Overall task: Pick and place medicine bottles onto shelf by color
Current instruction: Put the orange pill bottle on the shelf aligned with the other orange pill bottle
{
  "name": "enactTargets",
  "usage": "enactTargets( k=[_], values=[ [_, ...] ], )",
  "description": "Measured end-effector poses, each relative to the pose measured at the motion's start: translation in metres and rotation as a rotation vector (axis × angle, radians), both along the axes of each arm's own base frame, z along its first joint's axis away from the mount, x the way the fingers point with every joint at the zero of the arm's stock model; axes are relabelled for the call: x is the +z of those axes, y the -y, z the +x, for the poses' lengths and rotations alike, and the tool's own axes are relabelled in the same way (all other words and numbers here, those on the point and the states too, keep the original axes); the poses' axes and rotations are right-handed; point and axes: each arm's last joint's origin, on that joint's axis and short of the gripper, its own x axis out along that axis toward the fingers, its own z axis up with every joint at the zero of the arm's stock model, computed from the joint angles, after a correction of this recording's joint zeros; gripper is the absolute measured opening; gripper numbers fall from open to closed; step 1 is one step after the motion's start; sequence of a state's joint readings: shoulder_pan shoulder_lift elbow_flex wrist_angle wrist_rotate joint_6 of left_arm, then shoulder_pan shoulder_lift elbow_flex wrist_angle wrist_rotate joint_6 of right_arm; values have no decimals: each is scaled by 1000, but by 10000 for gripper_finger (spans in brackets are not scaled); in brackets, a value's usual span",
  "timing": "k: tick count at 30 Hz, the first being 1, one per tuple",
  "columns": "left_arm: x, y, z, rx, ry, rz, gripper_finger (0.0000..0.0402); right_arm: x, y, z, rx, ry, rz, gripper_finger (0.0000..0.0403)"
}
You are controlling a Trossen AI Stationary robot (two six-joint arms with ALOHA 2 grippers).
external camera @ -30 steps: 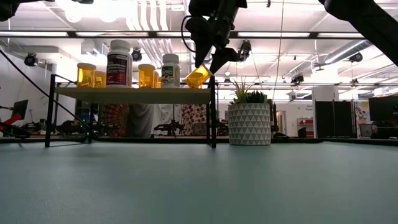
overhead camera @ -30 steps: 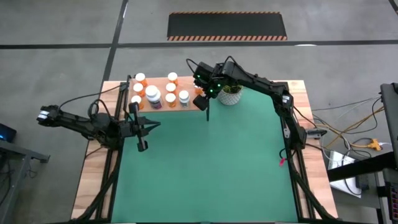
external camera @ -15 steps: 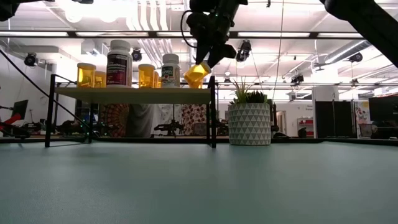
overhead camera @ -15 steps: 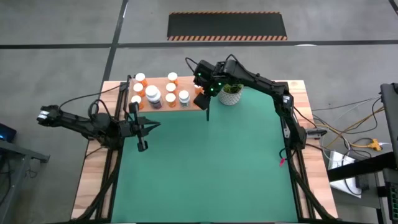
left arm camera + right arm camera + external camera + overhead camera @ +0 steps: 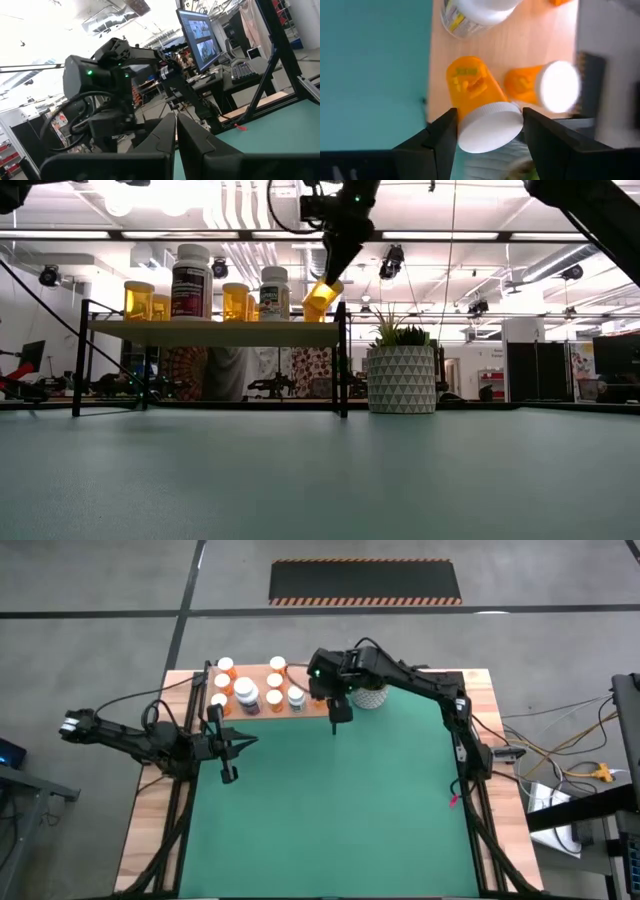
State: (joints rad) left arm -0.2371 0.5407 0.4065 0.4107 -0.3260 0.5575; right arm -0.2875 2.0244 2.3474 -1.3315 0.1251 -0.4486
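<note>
My right gripper [image 5: 338, 706] is over the right end of the wooden shelf [image 5: 255, 669], shut on an orange medicine bottle [image 5: 320, 299] with a white cap. The bottle is tilted, its base at the shelf board [image 5: 210, 332]; I cannot tell whether it touches. Several orange bottles and two white ones [image 5: 190, 280] stand upright on the shelf. The right wrist view shows an orange bottle [image 5: 545, 85] and a white one [image 5: 475, 12] close to the held one. My left gripper [image 5: 245, 742] waits, shut and empty, at the table's left, in front of the shelf. My right gripper pinches the orange bottle's white cap [image 5: 490, 125] between its two fingers [image 5: 442, 135], one on each side of the cap. The fingers come from above, slanting down. The bottle hangs tilted below them, cap up, orange body [image 5: 470, 82] over the shelf's right end.
A green plant in a white patterned pot [image 5: 372, 690] stands just right of the shelf, close to my right arm. The shelf's black post [image 5: 343, 370] is right under the held bottle. The green mat [image 5: 330, 810] covers the table in front.
My right gripper has gone a little up, and has turned at the wrist. The orange bottle has stayed over the shelf's right end, staying tilted.
</note>
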Motion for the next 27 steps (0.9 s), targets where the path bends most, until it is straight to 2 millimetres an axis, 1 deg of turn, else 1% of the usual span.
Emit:
enactTargets(
  k=[3,7,16,23,27],
  values=[
    [0,0,0,0,1,0,0,0,-8,2,108,-59,-128,195],
    [0,0,0,0,0,0,0,1,-16,6,153,-49,-147,195],
    [0,0,0,0,-1,0,0,-1,-16,8,147,-72,-191,202],
    [0,0,0,0,-1,0,0,-1,-17,9,145,-65,-192,212],
    [0,0,0,0,-1,0,0,-2,-17,9,116,-57,-179,212]
  ],
)
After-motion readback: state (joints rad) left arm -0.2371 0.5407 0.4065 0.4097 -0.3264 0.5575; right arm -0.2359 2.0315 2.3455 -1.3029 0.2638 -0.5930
